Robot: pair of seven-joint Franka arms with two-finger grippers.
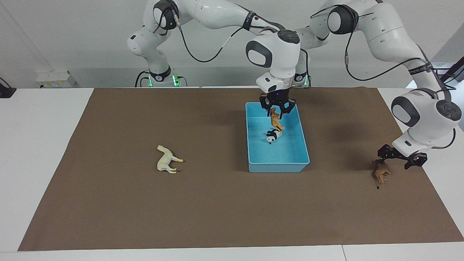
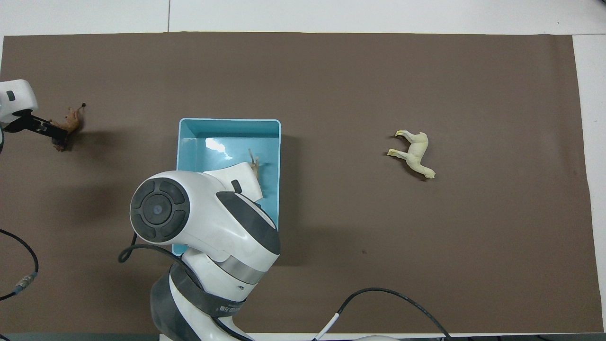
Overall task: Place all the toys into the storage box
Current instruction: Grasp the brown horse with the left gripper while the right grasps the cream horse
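The light blue storage box (image 1: 277, 167) sits mid-table; it also shows in the overhead view (image 2: 229, 122). The panda (image 1: 271, 136) lies in it. My right gripper (image 1: 277, 111) hangs over the box's robot-side end, opening to let go of the orange tiger (image 1: 277, 121), which is upright just above the panda; only a tip of the tiger (image 2: 254, 159) shows from overhead. The cream horse (image 1: 166, 160) (image 2: 416, 155) lies on its side toward the right arm's end. My left gripper (image 1: 398, 160) (image 2: 38, 129) is open, low over the brown lion (image 1: 381, 174) (image 2: 70, 122); the lion lies under one finger, not between both.
A brown mat (image 1: 217, 210) covers most of the white table. The right arm's wrist (image 2: 203, 213) hides the nearer half of the box from overhead. Cables hang from both arms.
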